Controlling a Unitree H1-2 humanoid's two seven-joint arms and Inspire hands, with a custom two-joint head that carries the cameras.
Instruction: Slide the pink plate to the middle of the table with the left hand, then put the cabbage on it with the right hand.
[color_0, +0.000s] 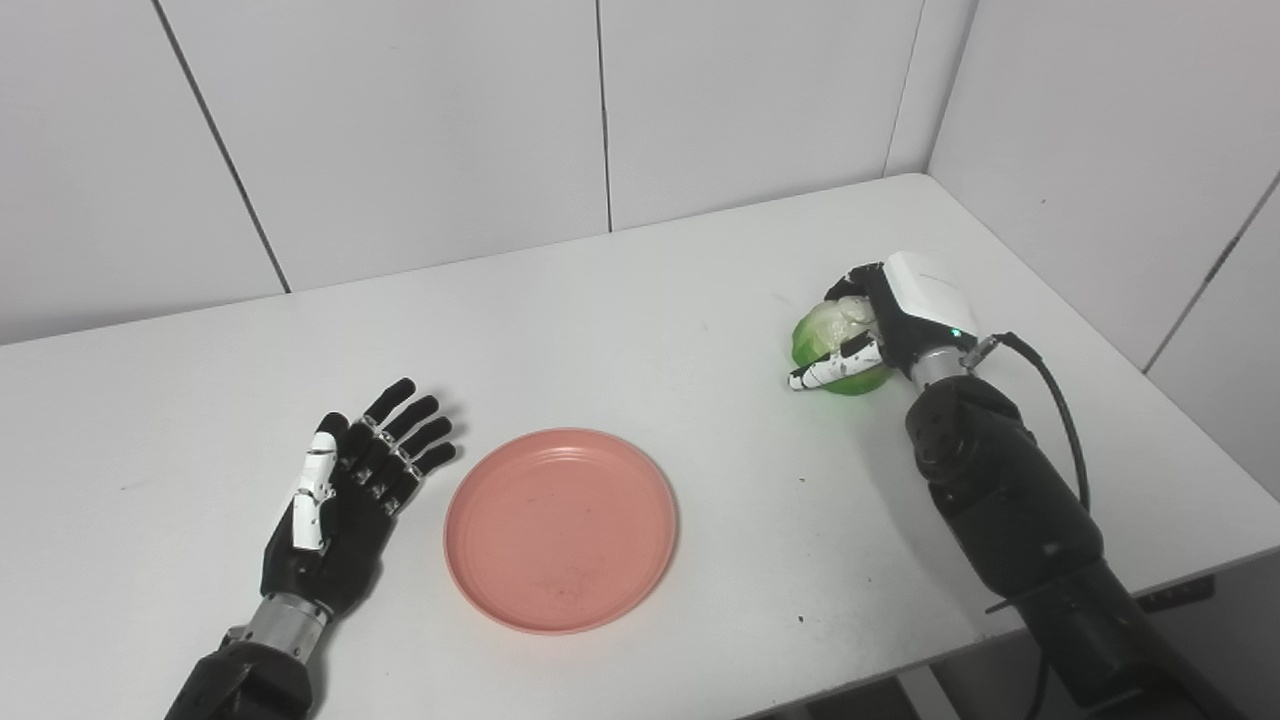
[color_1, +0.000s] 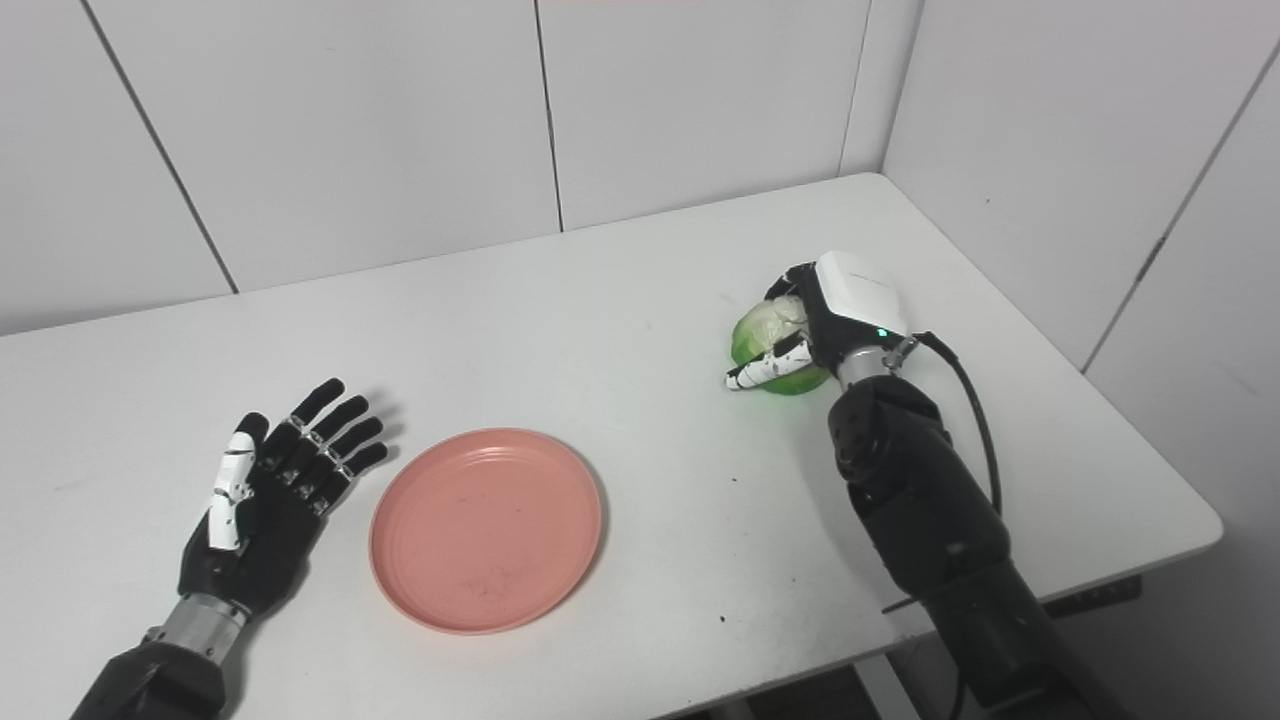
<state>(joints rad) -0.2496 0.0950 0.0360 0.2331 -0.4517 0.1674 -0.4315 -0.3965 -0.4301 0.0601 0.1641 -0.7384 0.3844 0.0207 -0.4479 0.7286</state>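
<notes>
The pink plate lies flat near the table's front edge, about mid-width. Just to its left my left hand hovers palm up just above the table, fingers spread, holding nothing and not touching the plate. At the right side, the green and white cabbage sits on the table with my right hand wrapped around it from the right, thumb across its front. The hand hides the cabbage's right side.
The white table stands in a corner, with panelled walls behind it and to the right. A black cable loops off my right forearm. The table's front edge runs close under the plate.
</notes>
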